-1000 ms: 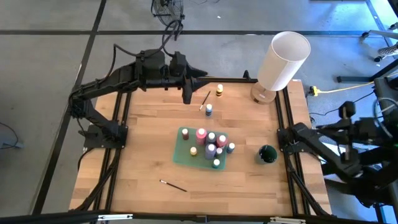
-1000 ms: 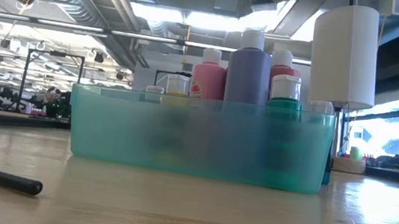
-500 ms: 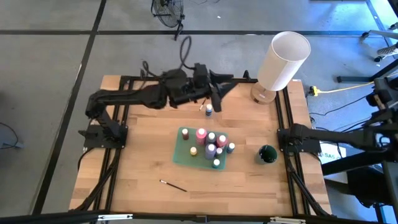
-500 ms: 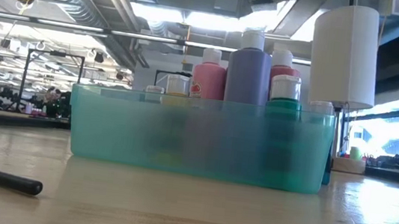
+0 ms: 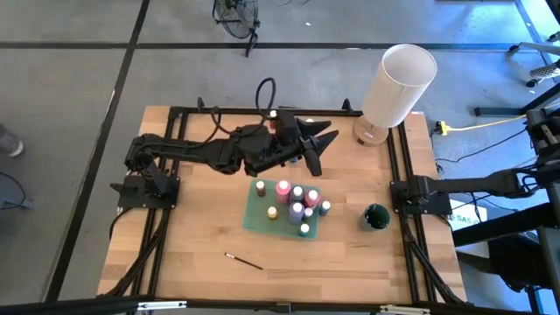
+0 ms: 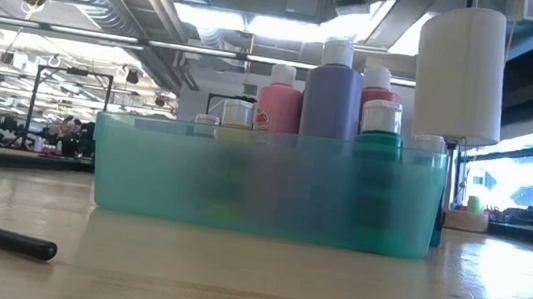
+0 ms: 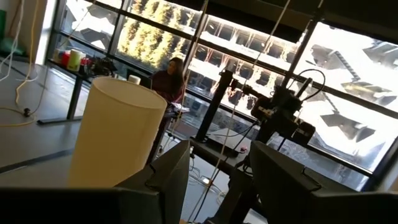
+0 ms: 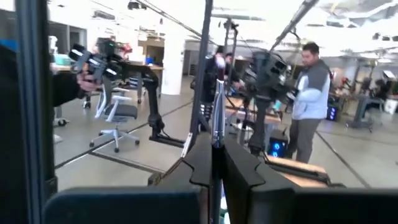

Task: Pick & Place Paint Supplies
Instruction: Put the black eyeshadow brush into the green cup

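Note:
A teal tray [image 5: 255, 217] sits mid-table with several small paint bottles standing in it, among them pink [image 5: 283, 187], purple [image 5: 296, 212] and green [image 5: 304, 229]. In the low view the tray [image 6: 267, 185] shows pink [image 6: 279, 101] and purple [image 6: 333, 87] bottles rising above its rim. A thin dark brush [image 5: 243, 261] lies on the table near the front edge. My left gripper [image 5: 322, 144] hangs open above the table's far middle, pointing level at the white cylinder, with nothing between its fingers [image 7: 171, 177]. My right gripper [image 8: 212, 140] is shut on a thin brush, off the table's right side.
A large white cylinder [image 5: 398, 85] stands at the far right corner. A dark green round pot [image 5: 376, 216] sits right of the tray. My left arm [image 5: 219, 150] stretches across the far part of the table. People stand in the room beyond.
My left gripper has travelled along the far side toward the table's right edge and turned a little, ending about level. My right arm has swung out to the right, away from the table. The tray, bottles and brush have stayed put.

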Robot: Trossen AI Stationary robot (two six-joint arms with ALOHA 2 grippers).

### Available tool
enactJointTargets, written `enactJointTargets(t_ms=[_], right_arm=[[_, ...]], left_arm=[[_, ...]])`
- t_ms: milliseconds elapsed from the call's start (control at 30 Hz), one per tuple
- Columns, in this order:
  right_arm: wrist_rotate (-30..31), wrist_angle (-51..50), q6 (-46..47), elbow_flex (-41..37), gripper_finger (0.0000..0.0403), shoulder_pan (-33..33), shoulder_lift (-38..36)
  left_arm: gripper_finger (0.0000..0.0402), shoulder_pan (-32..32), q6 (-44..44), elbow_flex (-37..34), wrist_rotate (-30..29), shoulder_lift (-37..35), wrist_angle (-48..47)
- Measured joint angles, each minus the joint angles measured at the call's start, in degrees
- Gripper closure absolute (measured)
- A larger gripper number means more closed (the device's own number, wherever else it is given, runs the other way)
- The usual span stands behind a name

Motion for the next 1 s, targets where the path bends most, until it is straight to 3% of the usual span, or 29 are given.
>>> enactJointTargets(t_ms=[233, 333, 433, 600, 1000], right_arm=[[0.3, 0.0, 0.1, -9.5, 0.0387, -0.1, -4.7], [-2.9, 0.7, 0.6, -16.5, 0.0387, 0.0, -7.0], [-7.5, 6.3, 1.0, -23.4, 0.0387, -1.1, -10.6], [-7.7, 14.0, 2.8, -32.7, 0.0387, -4.1, -17.1], [-19.8, 13.7, -3.0, -39.8, 0.0387, -12.3, -17.0]], left_arm=[[0.0237, -2.2, 0.5, 0.0, -3.7, 0.0, 0.0], [0.0237, -2.4, 1.2, 0.0, -3.8, 0.0, 0.0], [0.0237, -2.4, 2.0, 0.0, -3.2, 0.0, 0.0], [0.0238, -2.4, 2.0, 0.0, -2.9, 0.0, 0.0], [0.0238, -2.8, -3.0, 0.0, -2.8, 0.0, -0.1]])
